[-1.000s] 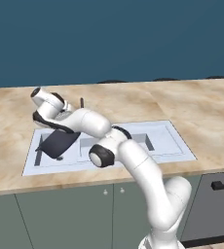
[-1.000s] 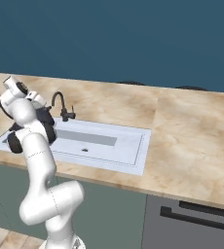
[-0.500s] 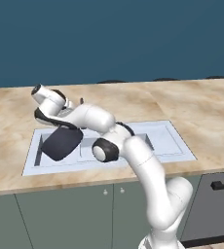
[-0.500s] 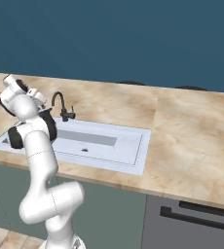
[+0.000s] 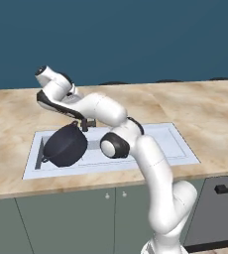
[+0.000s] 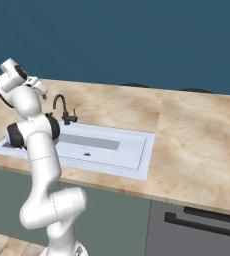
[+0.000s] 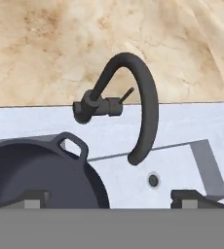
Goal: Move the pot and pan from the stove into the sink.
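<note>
The dark navy pot lies tipped on its side in the left end of the sink, its loop handle toward the faucet. My gripper hangs above the pot and the faucet, open, its tips wide apart in the hand view with nothing between them. The pot shows under the left fingertip, apart from it. From the right base view the gripper is up left of the faucet. The pan and the stove are out of view.
A thin dark curved faucet rises at the sink's back edge, close under the hand. Beige marbled counter surrounds the basin. A dark oven front sits below the counter at the right.
The hand has risen away from the pot and opened. The pot has gone from the gripper's hold into the sink's left end.
</note>
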### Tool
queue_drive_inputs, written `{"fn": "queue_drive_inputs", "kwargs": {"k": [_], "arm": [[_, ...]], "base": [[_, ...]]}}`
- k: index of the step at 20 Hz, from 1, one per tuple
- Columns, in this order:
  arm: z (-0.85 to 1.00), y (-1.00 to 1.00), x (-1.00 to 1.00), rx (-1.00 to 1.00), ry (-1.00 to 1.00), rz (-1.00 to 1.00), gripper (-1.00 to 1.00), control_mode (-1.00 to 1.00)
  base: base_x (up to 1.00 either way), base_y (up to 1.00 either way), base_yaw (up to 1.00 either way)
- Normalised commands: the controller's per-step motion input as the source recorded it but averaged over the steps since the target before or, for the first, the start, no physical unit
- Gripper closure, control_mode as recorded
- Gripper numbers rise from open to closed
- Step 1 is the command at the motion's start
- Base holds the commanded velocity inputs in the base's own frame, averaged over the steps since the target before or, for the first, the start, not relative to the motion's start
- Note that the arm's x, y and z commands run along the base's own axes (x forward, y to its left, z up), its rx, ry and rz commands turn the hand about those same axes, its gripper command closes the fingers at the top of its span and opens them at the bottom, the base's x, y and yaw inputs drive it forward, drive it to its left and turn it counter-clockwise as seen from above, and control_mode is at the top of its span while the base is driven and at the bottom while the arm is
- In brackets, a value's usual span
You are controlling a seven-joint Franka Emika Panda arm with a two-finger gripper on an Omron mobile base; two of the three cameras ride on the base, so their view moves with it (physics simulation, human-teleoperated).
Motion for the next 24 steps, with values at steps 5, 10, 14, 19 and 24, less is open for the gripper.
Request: {"fn": "queue_drive_inputs", "kwargs": {"k": [5, 10, 14, 19, 24], "arm": [[0.35, -0.25, -0.88, 0.03, -0.05, 0.05, -1.0, -1.0], [0.01, -0.29, -0.86, 0.0, -0.34, 0.02, -1.0, -1.0], [0.0, -0.34, -0.88, 0.03, -0.35, 0.0, -1.0, -1.0], [-0.07, -0.45, -0.84, 0.08, -0.32, 0.01, -1.0, -1.0], [-0.29, -0.58, -0.81, 0.23, -0.21, 0.02, -1.0, -1.0]], "base": [[0.0, 0.0, 0.0], [0.0, 0.0, 0.0], [0.0, 0.0, 0.0], [0.0, 0.0, 0.0], [0.0, 0.0, 0.0]]}}
